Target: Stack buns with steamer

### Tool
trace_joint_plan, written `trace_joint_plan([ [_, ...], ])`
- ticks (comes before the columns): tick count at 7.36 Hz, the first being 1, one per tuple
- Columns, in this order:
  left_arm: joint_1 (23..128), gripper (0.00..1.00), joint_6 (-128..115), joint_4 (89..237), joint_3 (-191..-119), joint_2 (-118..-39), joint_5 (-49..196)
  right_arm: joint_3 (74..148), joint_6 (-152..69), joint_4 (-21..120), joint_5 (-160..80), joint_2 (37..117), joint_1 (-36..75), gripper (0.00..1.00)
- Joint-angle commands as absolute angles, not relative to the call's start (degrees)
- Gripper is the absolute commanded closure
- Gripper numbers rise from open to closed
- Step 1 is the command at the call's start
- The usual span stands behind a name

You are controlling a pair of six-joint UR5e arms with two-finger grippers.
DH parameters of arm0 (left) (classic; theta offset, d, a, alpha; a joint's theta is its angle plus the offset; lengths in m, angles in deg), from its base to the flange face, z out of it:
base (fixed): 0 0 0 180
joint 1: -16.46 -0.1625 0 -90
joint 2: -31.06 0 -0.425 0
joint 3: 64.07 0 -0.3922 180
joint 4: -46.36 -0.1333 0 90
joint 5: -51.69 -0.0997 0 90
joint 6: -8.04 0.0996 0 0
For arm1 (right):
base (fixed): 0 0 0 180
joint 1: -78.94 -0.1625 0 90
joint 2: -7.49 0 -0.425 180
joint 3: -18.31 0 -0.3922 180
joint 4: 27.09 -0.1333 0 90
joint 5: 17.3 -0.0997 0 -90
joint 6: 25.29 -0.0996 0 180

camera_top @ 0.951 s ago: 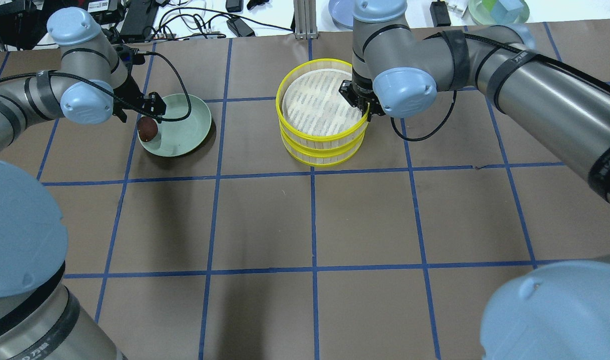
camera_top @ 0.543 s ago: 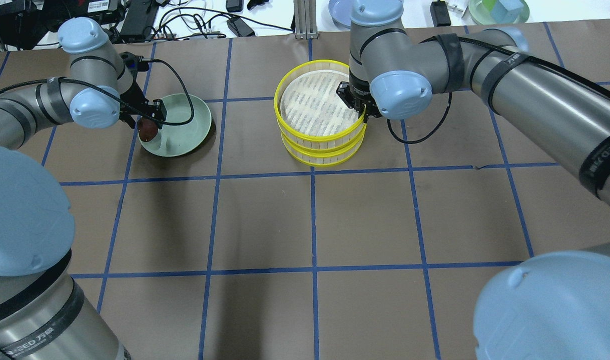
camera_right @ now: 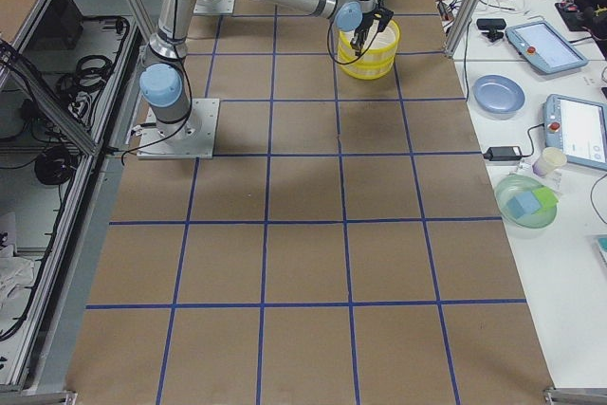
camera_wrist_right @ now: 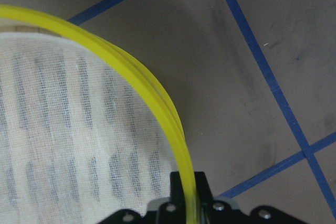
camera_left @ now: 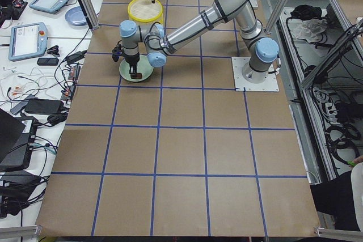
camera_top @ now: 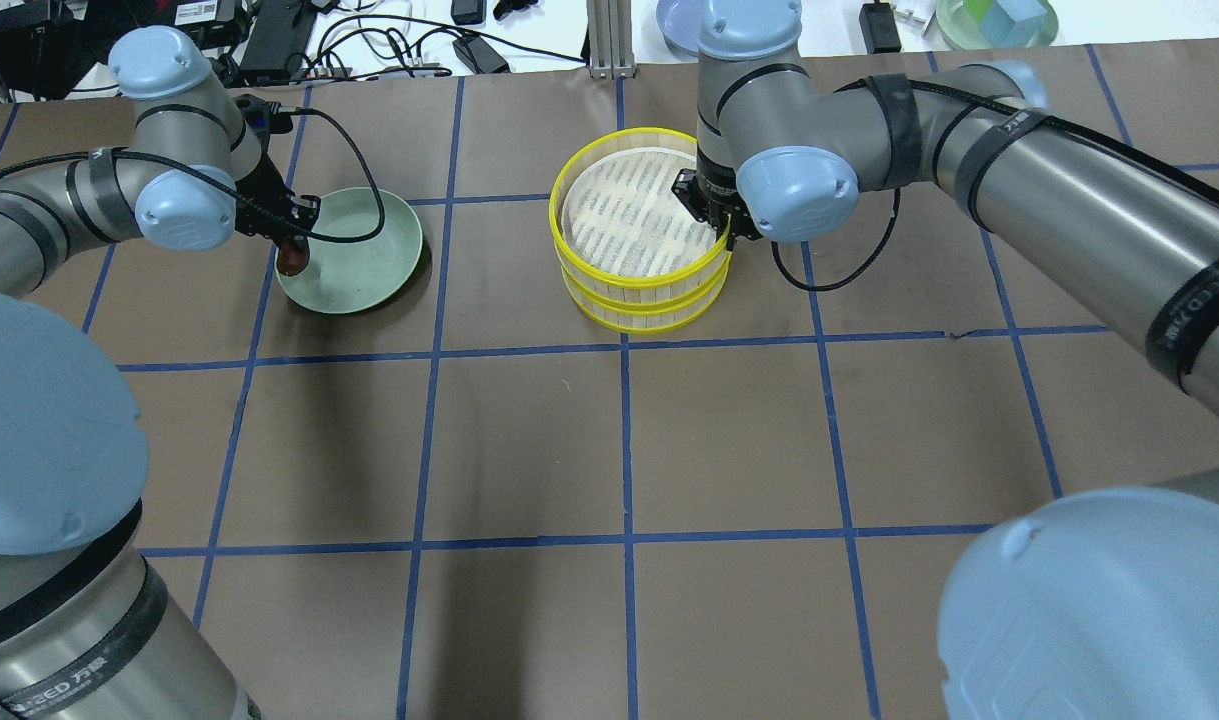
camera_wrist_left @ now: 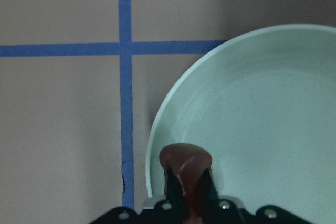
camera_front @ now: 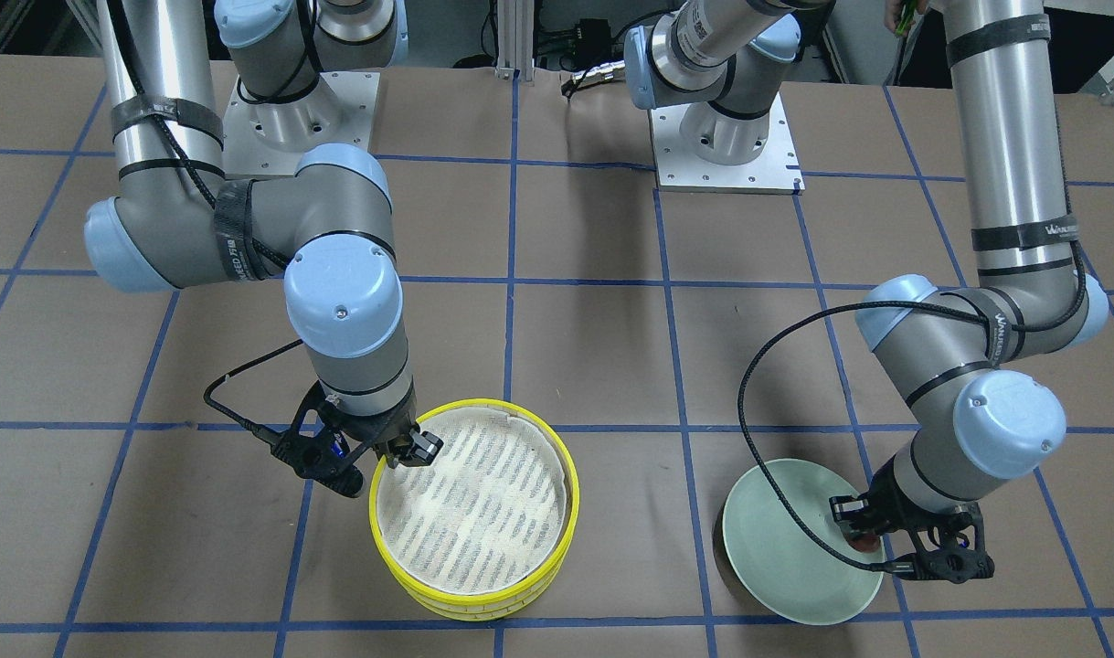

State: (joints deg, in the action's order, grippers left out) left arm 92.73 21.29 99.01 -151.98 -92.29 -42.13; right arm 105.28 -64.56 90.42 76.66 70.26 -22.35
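My left gripper [camera_top: 291,248] is shut on the dark reddish-brown bun [camera_top: 292,262] and holds it over the left rim of the pale green plate [camera_top: 364,255]. The left wrist view shows the bun [camera_wrist_left: 185,160] between the fingers above the plate [camera_wrist_left: 262,119]. The yellow-rimmed steamer [camera_top: 641,292] is a stack of trays with a white slatted floor on top. My right gripper [camera_top: 721,222] is shut on the top tray's right rim [camera_wrist_right: 157,98]. The cream-white bun is out of view.
Blue tape lines [camera_top: 624,440] grid the brown table. Cables, power bricks and two plates [camera_top: 681,22] lie along the far edge behind the table. The arm bases [camera_front: 721,137] stand at the robot's side.
My left wrist has turned and shifted slightly over the plate's left rim, the bun now in its grip. The top steamer tray has shifted a little with my right gripper.
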Motion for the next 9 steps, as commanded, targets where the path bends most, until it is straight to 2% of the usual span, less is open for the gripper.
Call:
trace_joint_plan([
  [1, 94.6, 1.0, 15.2, 99.7, -150.4, -89.1, -36.9, 105.4, -64.5, 91.3, 76.9, 70.2, -22.2, 1.0],
  [2, 97.5, 1.0, 7.9, 99.7, -149.9, -87.1, -32.8, 105.6, -64.5, 91.7, 76.9, 70.2, -22.2, 0.98],
  [3, 100.8, 1.0, 0.4, 99.7, -149.4, -85.1, -29.5, 105.8, -64.5, 92.8, 77.0, 70.1, -22.2, 0.85],
  [4, 103.0, 1.0, -7.1, 99.5, -148.8, -83.7, -24.2, 105.8, -64.5, 92.9, 77.0, 70.1, -22.2, 0.64],
  [5, 105.0, 1.0, -13.5, 98.9, -148.6, -83.0, -20.1, 105.9, -64.5, 93.9, 77.1, 70.1, -22.2, 0.36],
  [6, 107.8, 1.0, -20.1, 98.1, -148.6, -82.8, -17.7, 105.9, -64.3, 94.6, 77.6, 70.0, -22.2, 0.03],
  [8, 112.1, 1.0, -29.0, 94.6, -149.4, -84.5, -12.2, 105.9, -58.2, 93.8, 77.9, 71.6, -21.3, 0.01],
  [9, 113.2, 1.0, -29.4, 93.7, -149.8, -85.3, -10.7, 105.9, -54.5, 89.1, 78.8, 75.3, -20.0, 0.01],
])
